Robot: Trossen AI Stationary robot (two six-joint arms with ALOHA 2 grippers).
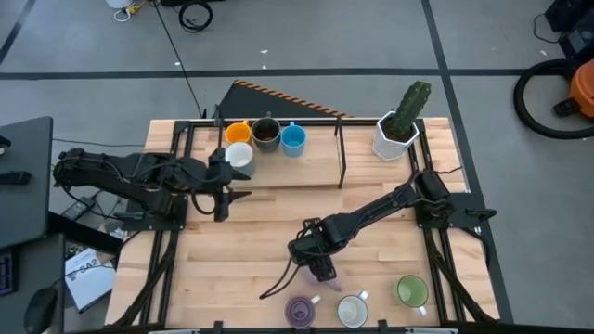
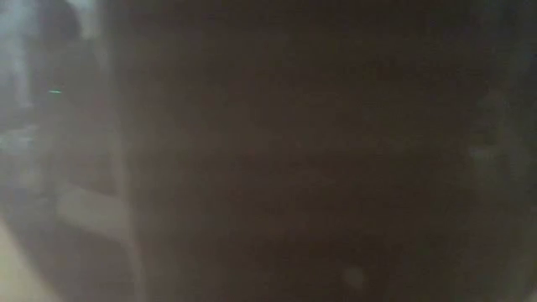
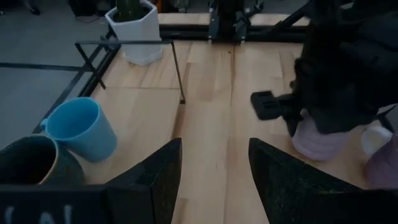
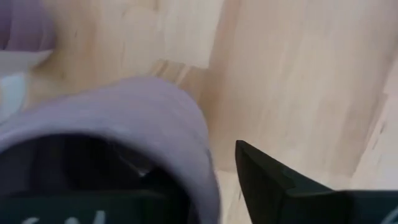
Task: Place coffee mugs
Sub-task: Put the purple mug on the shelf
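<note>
**Right gripper closing on a purple mug, four mugs already at the rack**

While the left gripper (image 1: 232, 198) waits just in front of the black wire rack (image 1: 340, 153) with its two fingers spread apart and nothing between them, the right gripper (image 1: 320, 267) is down on a purple mug (image 4: 134, 118) in the middle of the table (image 1: 269, 232), on the side away from the rack. In the right wrist view one dark finger (image 4: 292, 186) stands outside the mug wall and the rim passes under the camera, so I judge the jaws straddle the wall. If they already pinch it, I cannot tell.

The step in hand looks like the pick-up of this mug. The next move, I think, calls for a firm hold on the thin wall, then a lift straight up before carrying it toward the rack, because a pale mug stands close to it.

Four mugs are grouped at the rack: the orange mug (image 1: 238, 133), the dark brown mug (image 1: 266, 134), the blue mug (image 1: 293, 138) and a white mug (image 1: 239, 155), touching or nearly so. Three more stand in a row at the table edge farthest from the rack: a second purple mug (image 1: 299, 311), a second white mug (image 1: 352, 311) and the green mug (image 1: 411, 291), all upright with mouths up. The cactus pot (image 1: 396, 136) sits beside the rack's end.

The gripped mug is small, round and pale purple, with a smooth thick rim.
</note>
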